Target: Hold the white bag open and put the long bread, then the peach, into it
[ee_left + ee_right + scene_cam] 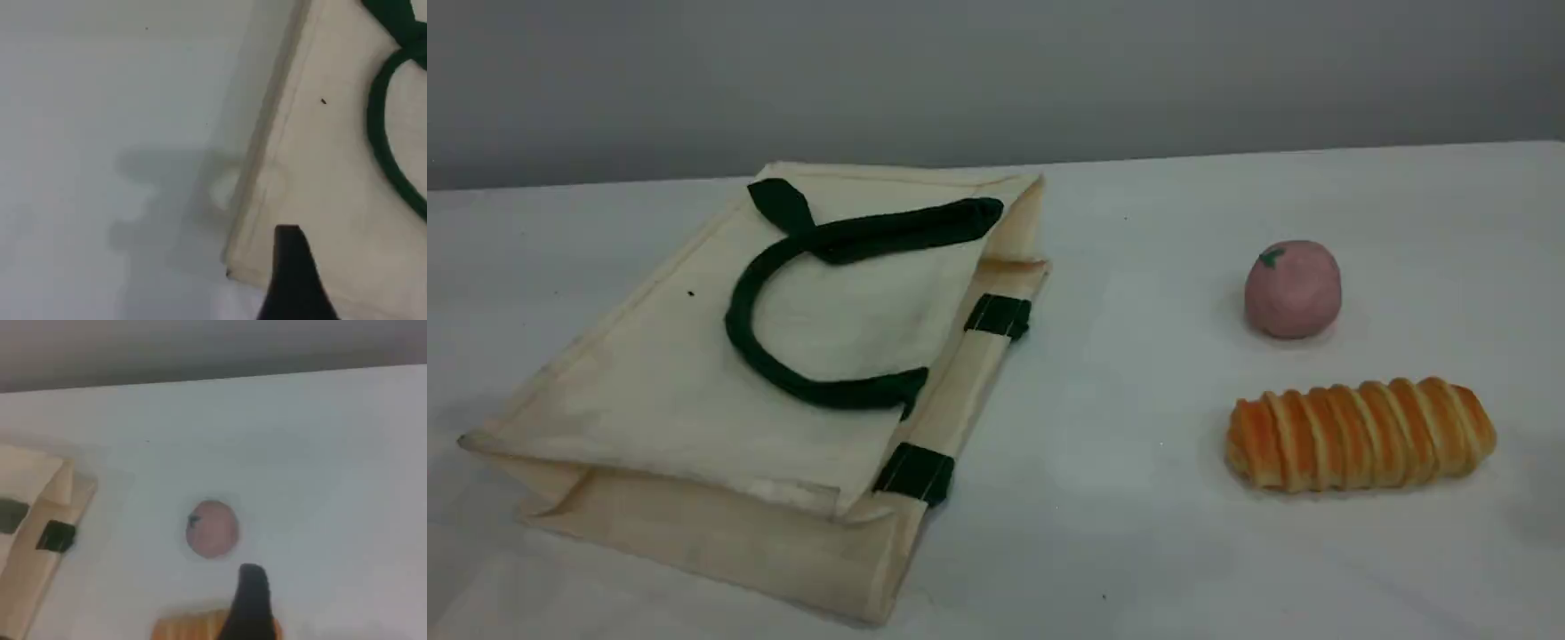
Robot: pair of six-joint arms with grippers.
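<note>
The white bag (694,373) lies flat and closed on the table's left half, one dark green handle (747,329) curled on top, its mouth edge facing right. The peach (1292,289) sits at the right, with the long bread (1360,434) lying crosswise just in front of it. No arm shows in the scene view. One dark fingertip (293,273) of my left gripper hangs over the bag (333,167) near a corner, holding nothing. My right gripper's fingertip (250,600) hovers over the bread (193,628), short of the peach (212,528), also holding nothing.
A white tablecloth (1120,427) covers the table, and a grey wall (996,71) rises behind its far edge. Bare cloth separates the bag from the two food items. The bag's edge with a green patch (57,535) shows at the left of the right wrist view.
</note>
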